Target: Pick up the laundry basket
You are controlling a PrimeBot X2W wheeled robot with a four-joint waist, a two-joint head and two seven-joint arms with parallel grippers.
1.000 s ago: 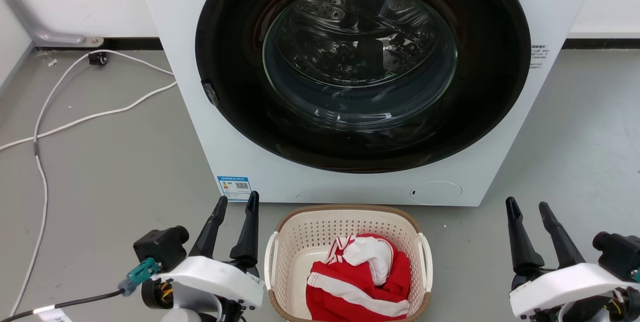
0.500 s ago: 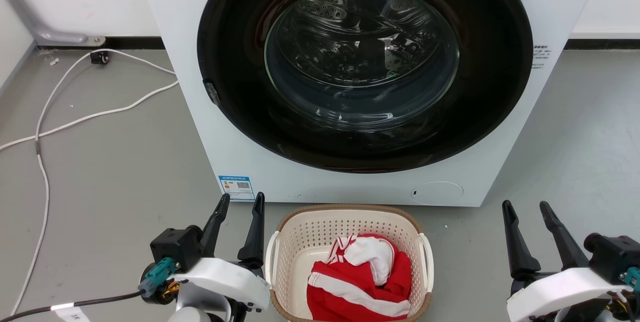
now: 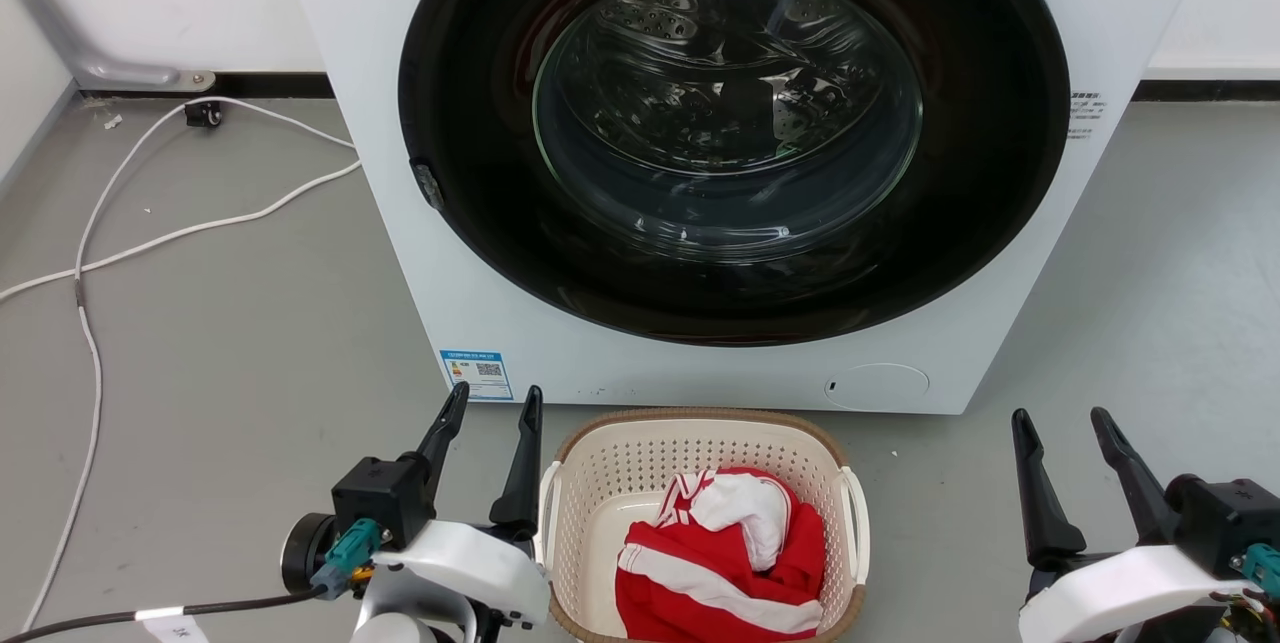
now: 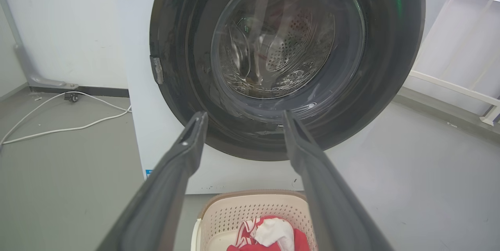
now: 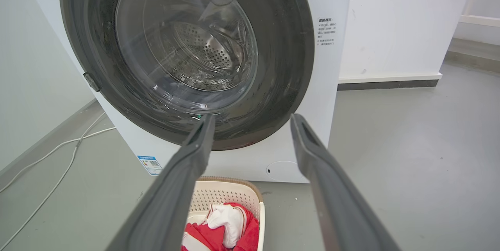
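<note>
As the laundry basket (image 3: 640, 463) sits upright on the grey floor (image 3: 250, 373) just in front of the washing machine (image 3: 400, 223), below its round dark door (image 3: 735, 138), neither pincer has hold of it. A red and white garment (image 3: 720, 563) is bunched inside.

The left pincer (image 3: 496, 395) is in front of the machine's lower left corner, fingers spread, pinching nothing, tips toward the machine. Its inner finger is just beside the basket's white left handle (image 3: 545, 513); can't tell if they touch.

The right pincer (image 3: 1059, 418) is in front of the machine, just past its lower right corner. Its fingers are spread and empty, well apart from the basket's right handle (image 3: 858, 523).

In the left wrist view the left pincer (image 4: 244, 114) has its tips at the door's lower edge, basket (image 4: 250, 214) low between the fingers. In the right wrist view the right pincer (image 5: 253, 116) is likewise at the door's bottom, basket (image 5: 226, 194) partly behind one finger.

A white cable (image 3: 200, 223) lies on the floor left of the machine.
</note>
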